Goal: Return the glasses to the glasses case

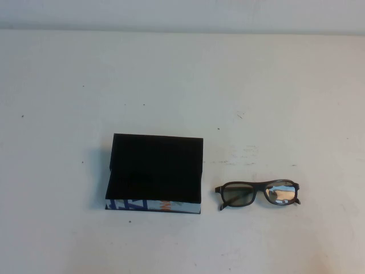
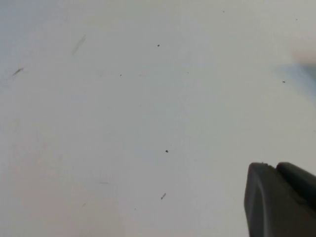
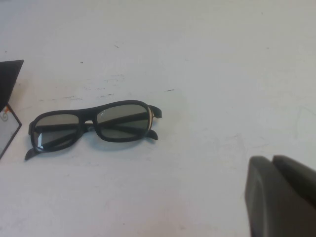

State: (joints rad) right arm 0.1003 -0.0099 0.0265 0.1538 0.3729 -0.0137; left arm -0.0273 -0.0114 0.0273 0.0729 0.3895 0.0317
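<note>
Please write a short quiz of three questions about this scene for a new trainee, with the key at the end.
1. True or false: the glasses already lie inside the glasses case.
2. In the high view, the glasses lie on which side of the case? A) the robot's left B) the robot's right C) on top of it
3. Fill in: the right hand holds ____ and hangs above the table beside the glasses.

Key
1. False: they lie folded on the table, apart from the case.
2. B
3. Nothing. The left hand also sees only bare table.
</note>
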